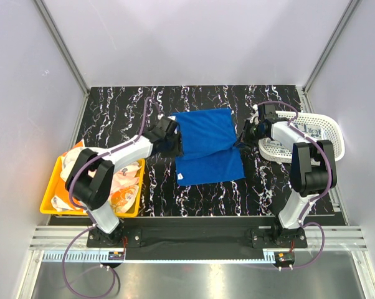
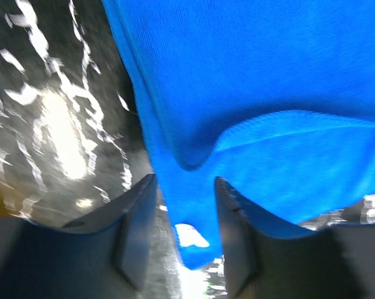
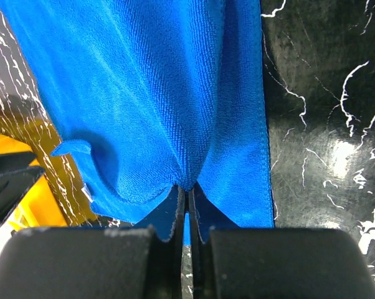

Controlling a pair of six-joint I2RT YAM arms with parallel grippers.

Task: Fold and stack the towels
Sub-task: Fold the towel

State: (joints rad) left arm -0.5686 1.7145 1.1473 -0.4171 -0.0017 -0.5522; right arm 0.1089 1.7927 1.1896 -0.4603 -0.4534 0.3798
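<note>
One blue towel [image 1: 206, 146] is laid partly doubled over. Left of it, one yellow bin [image 1: 48, 200] is filled with orange-and-white towels [image 1: 124, 187], too bunched to be counted, and right of it one white basket [image 1: 329, 132] is seen with a patterned towel [image 1: 310, 129] inside. At the blue towel's left edge the left gripper [image 2: 184, 187] is partly open with nothing pinched, while its right edge is clamped in the closed right gripper [image 3: 187, 194].

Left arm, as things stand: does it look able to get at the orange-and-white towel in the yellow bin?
Probably yes. The left claw is open around the blue towel's edge, gripping nothing, and the orange-and-white towel lies on top in the open yellow bin beside that arm's base.
</note>
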